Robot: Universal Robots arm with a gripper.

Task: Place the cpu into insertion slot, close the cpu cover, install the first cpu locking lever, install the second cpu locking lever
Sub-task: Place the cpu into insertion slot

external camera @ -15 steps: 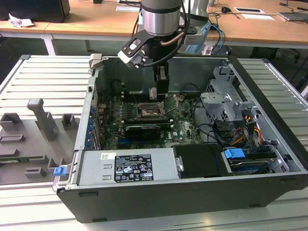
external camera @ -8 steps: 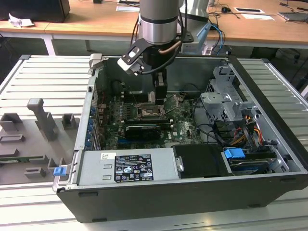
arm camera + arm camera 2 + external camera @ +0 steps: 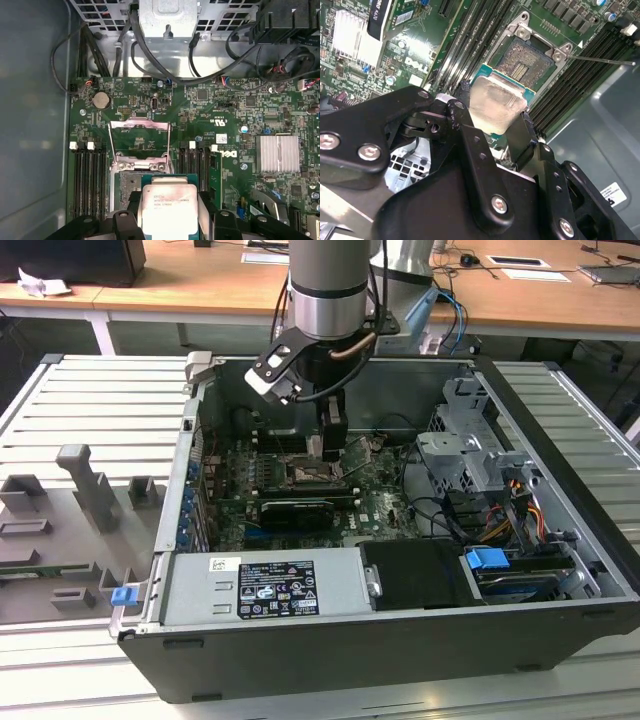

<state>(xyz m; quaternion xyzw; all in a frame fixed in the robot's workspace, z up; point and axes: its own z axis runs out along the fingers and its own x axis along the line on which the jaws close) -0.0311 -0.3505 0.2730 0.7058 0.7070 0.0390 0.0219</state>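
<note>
Silvery-beige cpu, green circuit board

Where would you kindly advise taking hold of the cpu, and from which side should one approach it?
By two opposite thin edges, coming from above its metal top. The cpu is a flat square, so only the edges offer pinch faces, and its underside must stay free for the insertion slot. The gripper holds it just so now.

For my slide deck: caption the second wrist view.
Gripper holding the cpu close to the uncovered insertion slot on the green motherboard.
</note>
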